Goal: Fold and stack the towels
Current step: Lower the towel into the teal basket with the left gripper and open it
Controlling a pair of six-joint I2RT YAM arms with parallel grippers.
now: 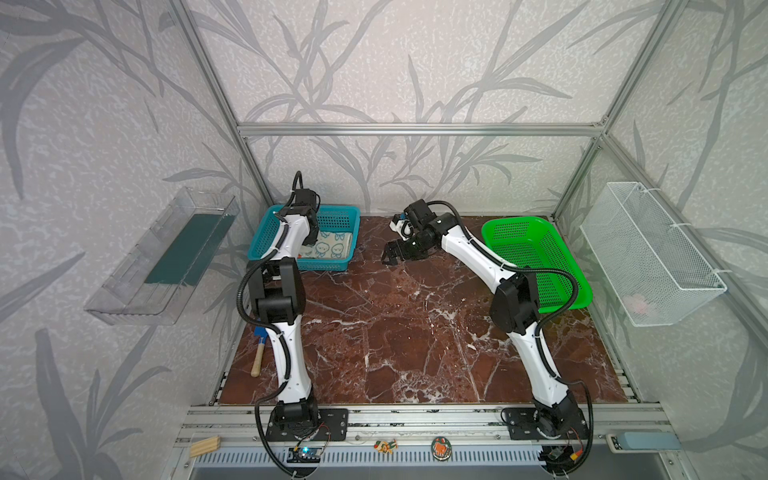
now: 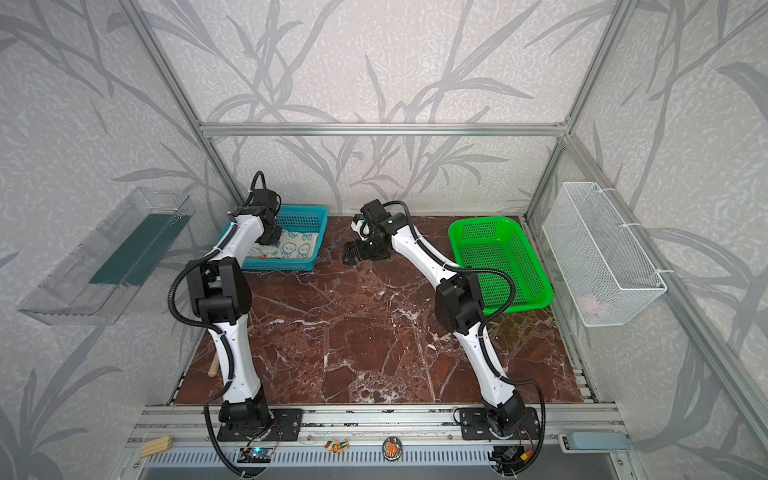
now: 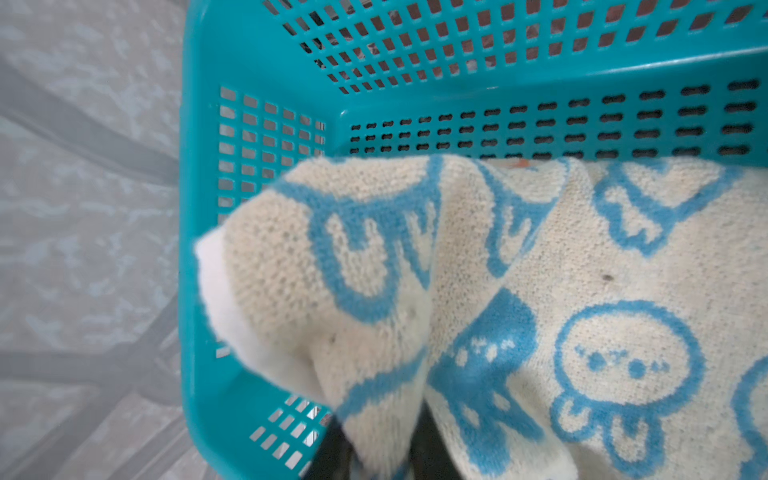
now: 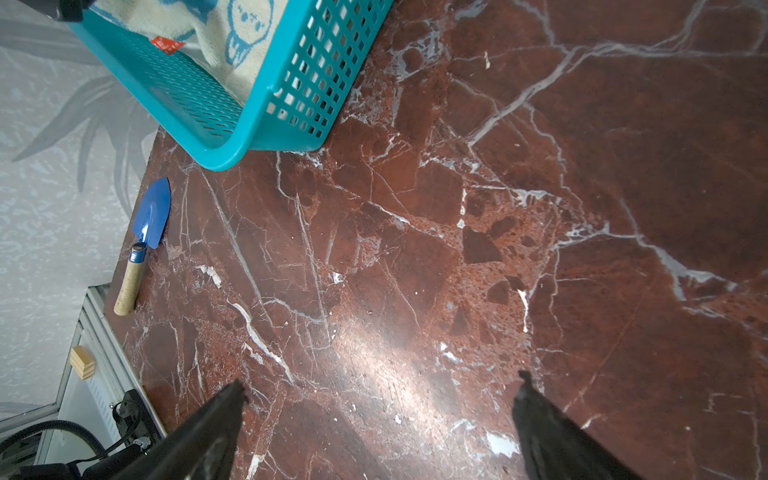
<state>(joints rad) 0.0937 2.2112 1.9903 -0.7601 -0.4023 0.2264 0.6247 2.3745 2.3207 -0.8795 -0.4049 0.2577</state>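
Judging by the layout, the task's stage was hard to fix: no towel lay on the marble tabletop (image 1: 415, 332). The only one plainly seen, the blue-bunny towel (image 1: 334, 247), sat inside the teal basket (image 1: 328, 264) with one corner bunched up, so a neat stack could not be confirmed. A scrap of orange beside it hinted at another cloth beneath. The left gripper (image 2: 270, 237) was down in that basket at the raised corner with cloth draped over it, and whether it pinched the cloth could not be told. The right gripper (image 4: 381, 382) hung spread wide and empty over the tabletop, near the basket.
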